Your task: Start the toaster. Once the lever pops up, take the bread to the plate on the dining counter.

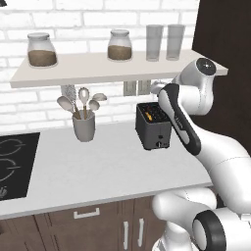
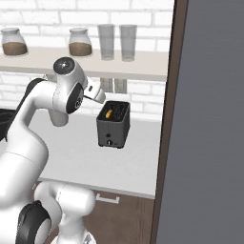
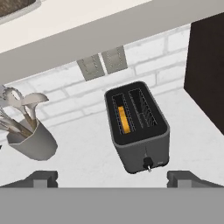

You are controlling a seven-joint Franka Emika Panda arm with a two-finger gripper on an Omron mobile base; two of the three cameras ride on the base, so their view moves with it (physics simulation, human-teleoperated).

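The toaster is set on the white worktop, near the far brick wall, with the bread sunk in its left slot. A grey utensil cup is placed well to its left. The gripper is held above the toaster, fingers wide apart and nothing between them.

Pincer spread wide, empty; arm bent, seemingly raised
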